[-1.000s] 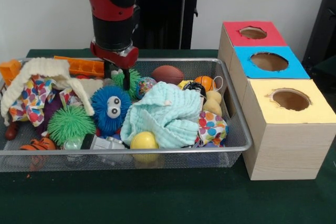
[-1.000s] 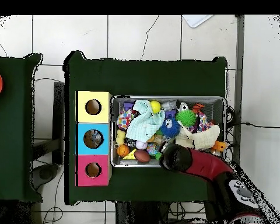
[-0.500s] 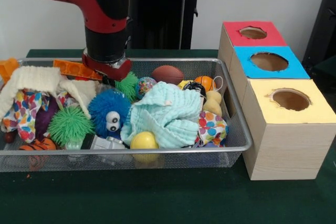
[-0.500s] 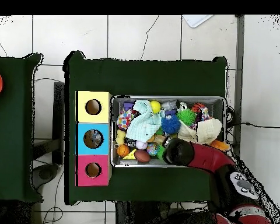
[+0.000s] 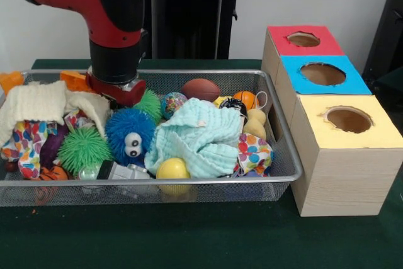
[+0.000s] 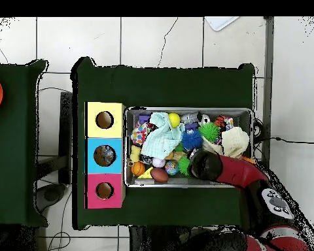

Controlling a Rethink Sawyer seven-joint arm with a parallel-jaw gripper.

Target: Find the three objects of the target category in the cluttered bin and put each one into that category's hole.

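Observation:
The silver wire-mesh bin (image 5: 189, 182) is full of toys and cloths; it also shows in the overhead view (image 6: 189, 110). My gripper (image 5: 117, 91) is pushed down into the clutter at the bin's back left, between a cream knit cloth (image 5: 41, 102) and a blue fuzzy ball with eyes (image 5: 130, 133). Its tips are buried. In the overhead view the arm (image 6: 205, 165) covers it. A red box (image 5: 302, 40), a blue box (image 5: 322, 75) and a yellow box (image 5: 348, 121), each with a round hole, stand in a row beside the bin.
The bin also holds a green spiky ball (image 5: 83, 149), a mint cloth (image 5: 198, 137), a yellow ball (image 5: 172, 169), a brown football (image 5: 201, 89), a small basketball (image 5: 246, 99), a dotted cloth (image 5: 28, 140) and an orange block (image 5: 75, 80).
In the front view the arm has moved left and sunk lower into the clutter. The cream cloth and orange block have been pushed left, and the blue fuzzy ball has shifted slightly.

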